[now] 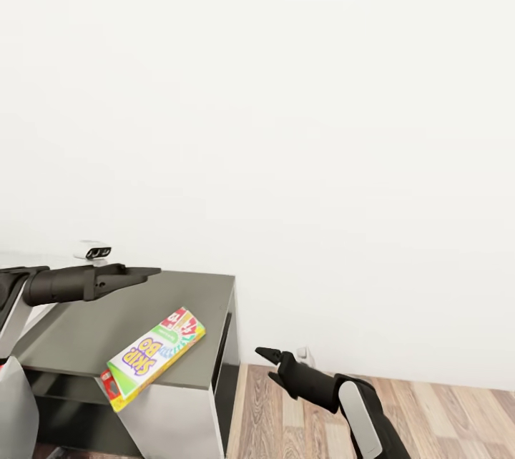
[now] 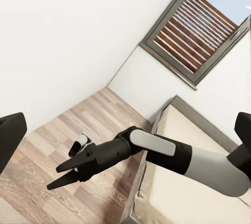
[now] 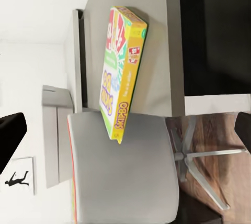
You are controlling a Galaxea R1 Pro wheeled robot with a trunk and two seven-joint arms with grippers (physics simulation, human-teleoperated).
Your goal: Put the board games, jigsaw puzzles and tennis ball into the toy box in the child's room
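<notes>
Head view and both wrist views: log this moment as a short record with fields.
Game box: green-red printed box with yellow letters lies flat on the dark grey table section, one end overhanging the front edge.
Left gripper: empty, above the table, fingers apart.
Right gripper: empty, fingers apart, above the wood plank floor.
Bed: cream mattress in the left wrist view.
Chair: grey seat by the table.

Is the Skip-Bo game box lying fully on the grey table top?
No. In the head view the Skip-Bo game box sticks out past the front edge of the grey table.
</notes>
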